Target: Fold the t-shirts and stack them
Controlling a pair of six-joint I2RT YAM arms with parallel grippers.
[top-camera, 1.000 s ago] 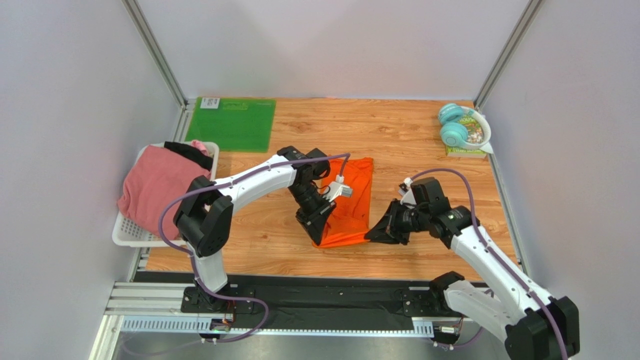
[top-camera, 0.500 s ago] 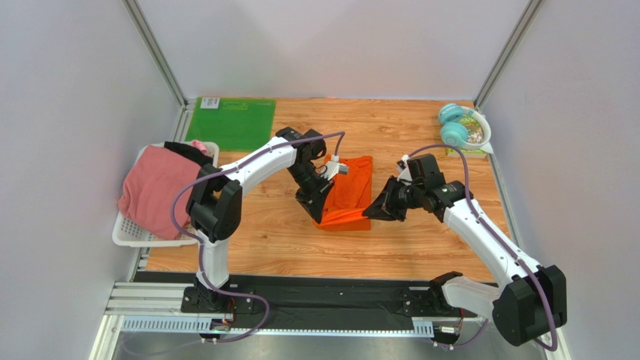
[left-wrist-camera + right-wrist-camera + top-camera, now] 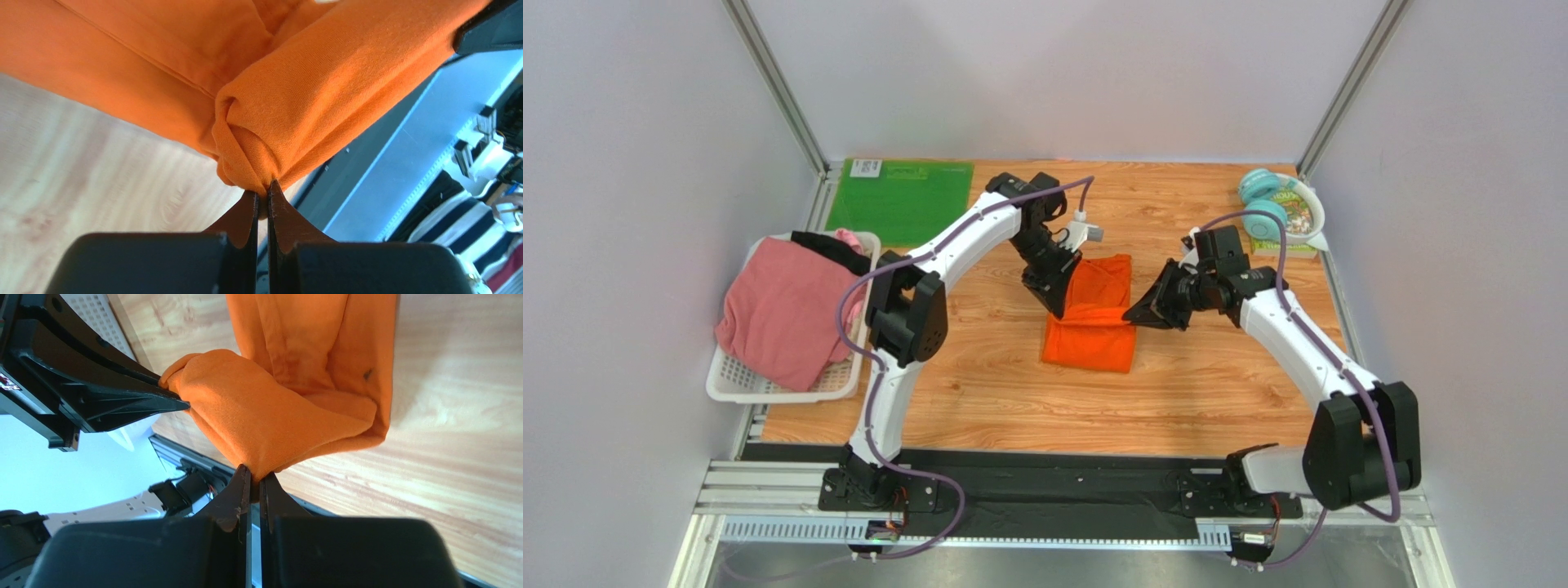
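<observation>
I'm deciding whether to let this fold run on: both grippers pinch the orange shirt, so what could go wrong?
1. The left gripper and right gripper each hold only a thin pinch of the orange t-shirt at their fingertips; a tug could pull it free.
2. The cloth is bunched at the left pinch, so the fold may land creased.
3. The grippers sit close together and might collide.

Green mat [image 3: 901, 200], teal headphones [image 3: 1263, 221], white basket [image 3: 734, 375]
</observation>
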